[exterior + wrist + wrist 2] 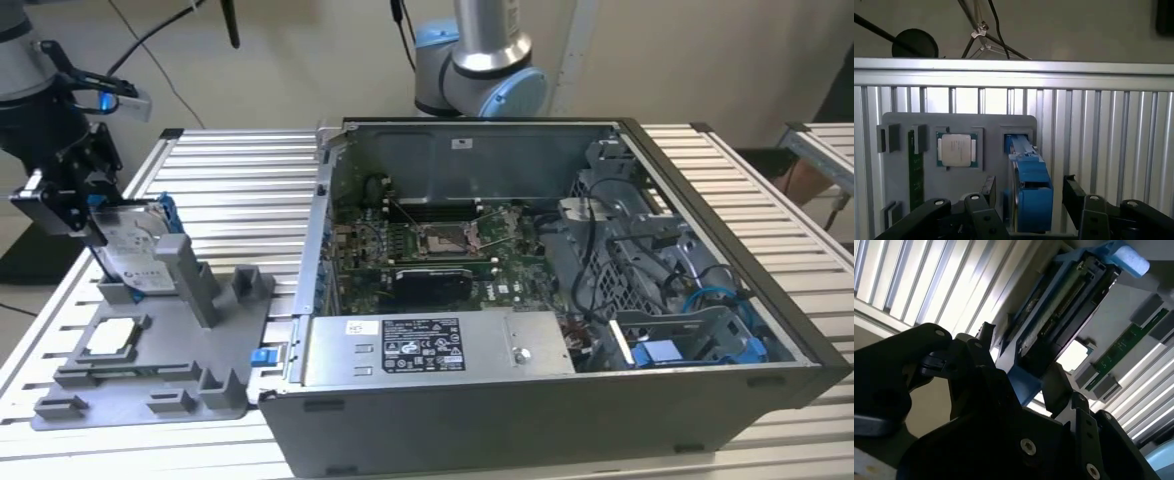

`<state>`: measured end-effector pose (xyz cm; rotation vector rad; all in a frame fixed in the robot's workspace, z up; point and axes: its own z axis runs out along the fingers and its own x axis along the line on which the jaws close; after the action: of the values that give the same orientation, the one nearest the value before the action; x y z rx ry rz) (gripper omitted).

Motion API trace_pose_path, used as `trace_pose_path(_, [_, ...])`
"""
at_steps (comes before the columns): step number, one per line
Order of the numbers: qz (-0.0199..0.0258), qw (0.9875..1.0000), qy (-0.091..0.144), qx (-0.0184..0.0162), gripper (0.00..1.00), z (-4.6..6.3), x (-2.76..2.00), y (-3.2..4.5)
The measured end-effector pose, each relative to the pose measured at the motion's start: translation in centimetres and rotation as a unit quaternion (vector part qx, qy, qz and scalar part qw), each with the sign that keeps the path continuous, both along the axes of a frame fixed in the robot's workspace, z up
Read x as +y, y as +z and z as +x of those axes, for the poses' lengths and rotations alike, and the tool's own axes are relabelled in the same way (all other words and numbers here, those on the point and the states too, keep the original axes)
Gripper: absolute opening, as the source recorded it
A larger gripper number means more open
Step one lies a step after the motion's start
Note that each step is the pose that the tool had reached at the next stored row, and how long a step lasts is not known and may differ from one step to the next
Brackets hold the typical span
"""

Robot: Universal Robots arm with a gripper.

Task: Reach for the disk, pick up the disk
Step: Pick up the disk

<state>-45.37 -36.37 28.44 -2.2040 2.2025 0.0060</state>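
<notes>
My gripper (1028,189) is spread wide, jaws either side of the standing disk (1026,165), gripping nothing. A square chip (956,150) and memory stick (915,172) share its grey tray (991,122).

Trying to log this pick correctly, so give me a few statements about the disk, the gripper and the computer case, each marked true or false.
1. The disk stands upright on its edge in the grey fixture. True.
2. The gripper is shut on the disk. False: in the first wrist view its fingers stand on either side of the disk's blue bracket, with a gap showing on each side.
3. The computer case lies open, with its motherboard showing. True.
4. The square chip sits inside the computer case. False: it lies in a recess of the grey fixture, beside the disk.
</notes>
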Motion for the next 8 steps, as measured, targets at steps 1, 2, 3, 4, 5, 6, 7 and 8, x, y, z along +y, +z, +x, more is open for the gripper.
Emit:
trace_pose_path(1, [0.0,1.0,0.0,-0.0004,1.0,0.0,0.0,-0.15])
trace_pose_path(2, [0.0,1.0,0.001,-0.0009,1.0,0.0,0.0,-0.3])
trace_pose_path(3, [0.0,1.0,0.001,-0.0013,1.0,0.0,0.0,-0.45])
trace_pose_path(4, [0.0001,1.0,0.001,-0.0014,1.0,0.0,0.0,-0.6])
trace_pose_path(5, [0.0003,1.0,0.001,-0.0014,1.0,0.0,0.0,-0.78])
trace_pose_path(6, [0.0007,1.0,0.001,-0.0014,1.0,0.0,0.01,-0.97])
trace_pose_path(7, [0.0012,1.0,0.001,-0.0014,1.0,0.0,0.01,-1.14])
trace_pose_path(8, [0.0017,1.0,0.001,-0.0015,1.0,0.0,0.0,-1.34])
